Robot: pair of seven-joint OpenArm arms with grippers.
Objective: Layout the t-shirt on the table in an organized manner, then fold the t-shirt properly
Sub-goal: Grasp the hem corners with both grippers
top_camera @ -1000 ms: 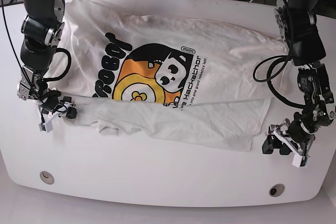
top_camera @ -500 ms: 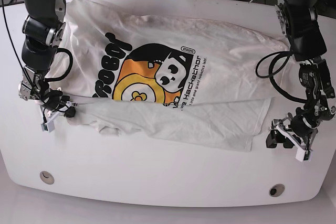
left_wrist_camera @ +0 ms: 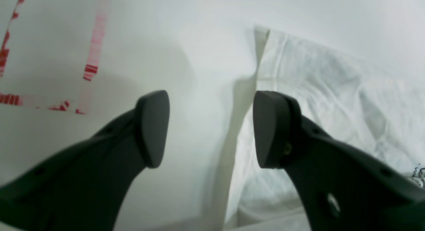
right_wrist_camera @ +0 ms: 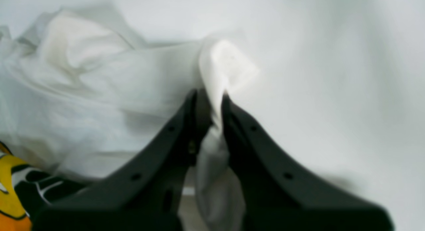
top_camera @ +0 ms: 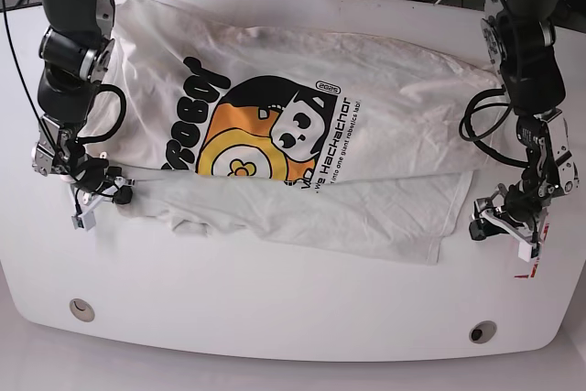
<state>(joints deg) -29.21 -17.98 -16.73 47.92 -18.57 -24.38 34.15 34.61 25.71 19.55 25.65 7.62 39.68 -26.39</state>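
Base view showed the white cotton t-shirt with orange-and-black cartoon print (top_camera: 302, 153) lying crumpled across the glossy white counter (top_camera: 275, 309), long axis running side to side between the arms. Right pincer (right_wrist_camera: 212, 105) was clenched on a bunched fabric corner at one end. Left pincer (left_wrist_camera: 211, 128) was spread wide and empty, hovering just outside the shirt's hem edge at the other end, so it looked about to grab there.

The t-shirt (top_camera: 302, 144) is soft, creased white cloth with a matt printed graphic; the surface (top_camera: 275, 318) is smooth, glossy white; gripper fingers (left_wrist_camera: 152, 124) look matt black plastic.
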